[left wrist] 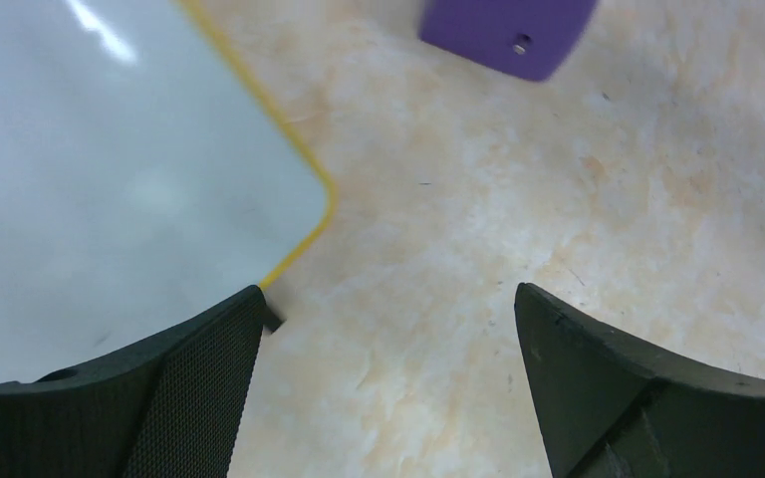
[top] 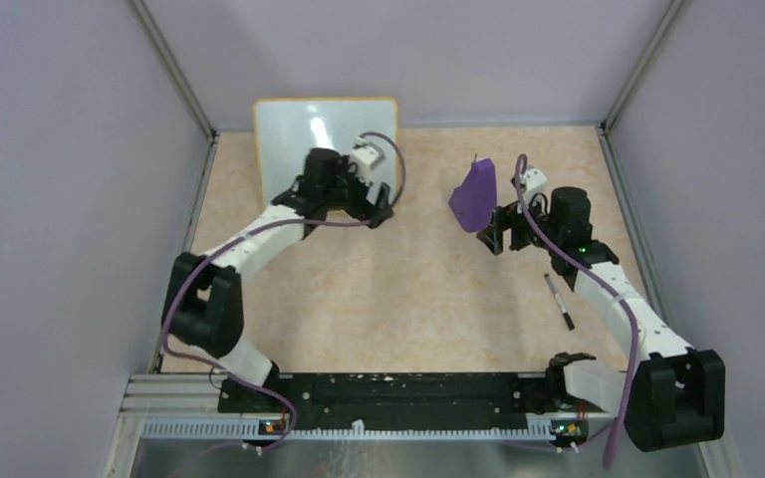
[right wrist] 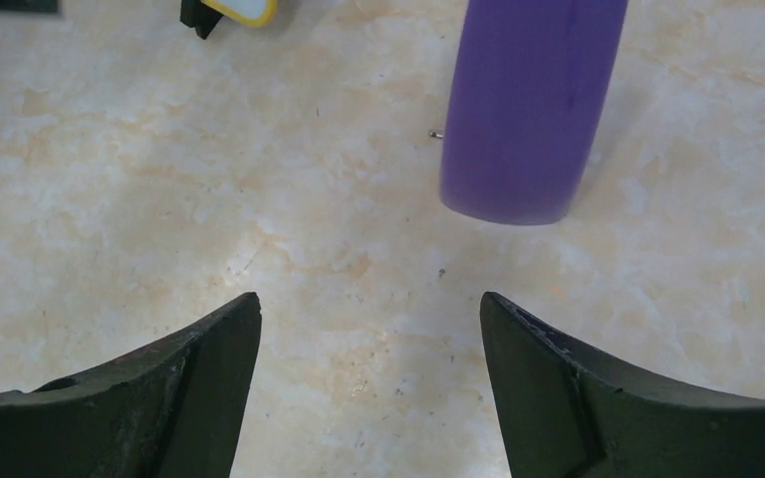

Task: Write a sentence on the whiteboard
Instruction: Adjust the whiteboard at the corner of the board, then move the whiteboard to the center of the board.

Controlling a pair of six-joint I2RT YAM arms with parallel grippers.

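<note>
The whiteboard (top: 289,139) stands at the back left, white with a thin orange rim. No sentence is in view on the part of its face that shows. My left gripper (top: 377,207) hangs open just in front of its lower right corner. In the left wrist view the board (left wrist: 110,169) fills the upper left, and a black clip foot (left wrist: 271,322) peeks out beside my left finger (left wrist: 194,388). My left gripper (left wrist: 388,299) holds nothing. My right gripper (top: 496,237) is open and empty over bare table (right wrist: 371,299), just short of the purple block.
A purple wedge block (top: 475,194) stands mid-right; it also shows in both wrist views (right wrist: 528,110) (left wrist: 508,35). A thin black marker pen (top: 559,302) lies on the table beside the right forearm. Grey walls enclose the tabletop (top: 398,299).
</note>
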